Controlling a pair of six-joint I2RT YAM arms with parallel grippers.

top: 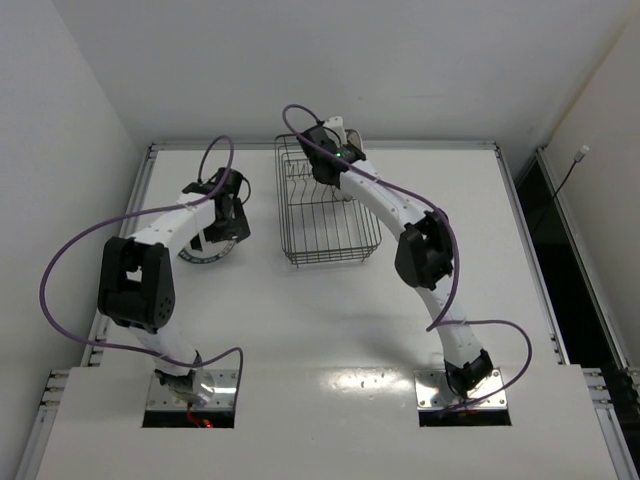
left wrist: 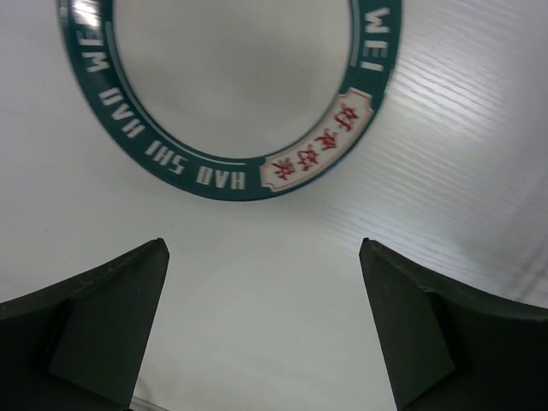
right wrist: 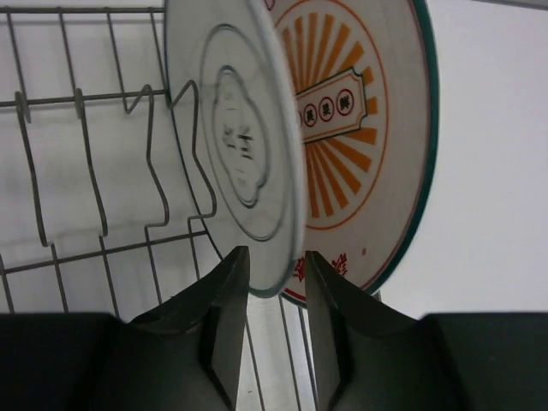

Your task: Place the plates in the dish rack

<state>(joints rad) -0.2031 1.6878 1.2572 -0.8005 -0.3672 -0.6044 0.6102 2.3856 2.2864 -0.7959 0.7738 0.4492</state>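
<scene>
Right wrist: letting go of a white plate's rim with the right gripper, upright over the dish rack, just beside the orange-centre plate. Might clank into it or miss the prongs if released tilted. Hovering left gripper wide open, empty, above the teal-banded plate.

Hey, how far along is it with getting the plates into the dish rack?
Done: the orange-centred plate looks already stood upright in the dish rack. Under way: the right gripper is opening around the rim of a second plate, releasing it on edge at the rack. Left: the teal-banded plate lies flat on the table, with the left gripper open above it.
</scene>
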